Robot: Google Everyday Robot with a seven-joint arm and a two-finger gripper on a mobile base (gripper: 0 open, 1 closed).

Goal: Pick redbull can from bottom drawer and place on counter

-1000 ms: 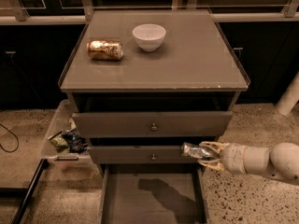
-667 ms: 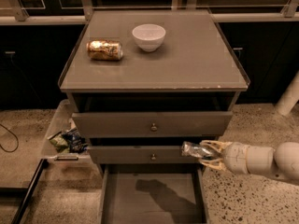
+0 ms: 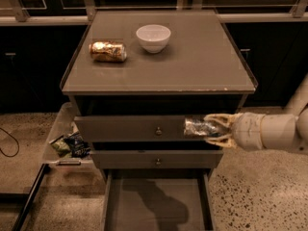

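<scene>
Camera looks down frontally at counter (image 3: 192, 66), claw (image 3: 209, 127) right.

I count two cans: one slim redbull can (image 3: 198, 127), clamped sideways in my one gripper (image 3: 208, 128) in front of the top drawer (image 3: 125, 128), and one gold can (image 3: 108, 52) lying on the single counter (image 3: 192, 66), which also carries one white bowl (image 3: 153, 37). The cabinet has three drawers: the top drawer and the middle drawer (image 3: 125, 159) with one knob each, two knobs in all, and the bottom drawer (image 3: 192, 201), pulled open. To the left there is one clear bin (image 3: 58, 124) holding a few packets.
</scene>
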